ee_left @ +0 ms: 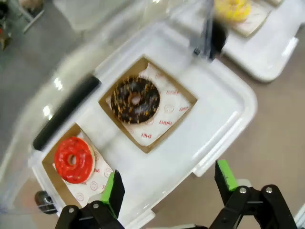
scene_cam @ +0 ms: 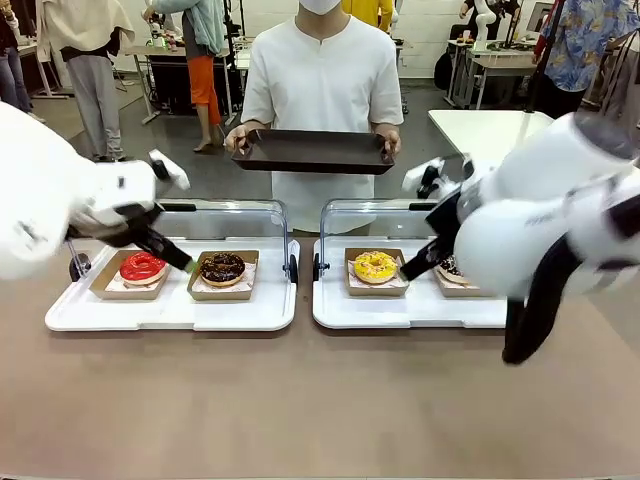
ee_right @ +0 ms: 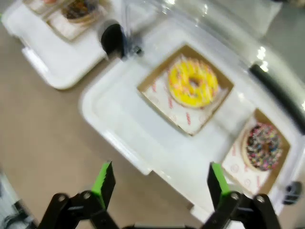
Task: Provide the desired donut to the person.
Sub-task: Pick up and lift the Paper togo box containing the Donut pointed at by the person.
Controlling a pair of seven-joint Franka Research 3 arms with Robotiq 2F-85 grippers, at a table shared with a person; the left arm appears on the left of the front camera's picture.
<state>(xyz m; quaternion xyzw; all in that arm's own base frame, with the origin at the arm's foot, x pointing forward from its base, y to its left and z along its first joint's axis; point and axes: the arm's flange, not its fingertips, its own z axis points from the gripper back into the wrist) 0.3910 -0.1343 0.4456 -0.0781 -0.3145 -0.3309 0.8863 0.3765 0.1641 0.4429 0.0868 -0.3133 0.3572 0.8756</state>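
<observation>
4 donuts on the table (scene_cam: 300,400), front view first. Red donut (scene_cam: 142,267) and choc donut (scene_cam: 222,267) sit in the left white tray (scene_cam: 170,312). Yellow donut (scene_cam: 375,266) and a sprinkle donut (scene_cam: 450,270) (half hidden by the arm) sit in the right white tray (scene_cam: 400,310). Clear lids (scene_cam: 230,215) are flipped up. Person (scene_cam: 322,90) stands at the far side holding a dark tray (scene_cam: 314,152) w/ both hands. Left gripper (scene_cam: 186,264) tip sits btwn red and choc, right gripper (scene_cam: 408,272) just beside the yellow one. Can't tell the finger gap from here.

Left wrist view: fingers spread wide, nothing btwn them, hovering over the tray's near edge. Choc donut is ahead, red off to the side, yellow up in the corner on the other tray.

Right wrist view: blurry, but same deal, wide open and empty, over its tray's edge. Yellow is straight ahead, sprinkle donut to the side.
</observation>
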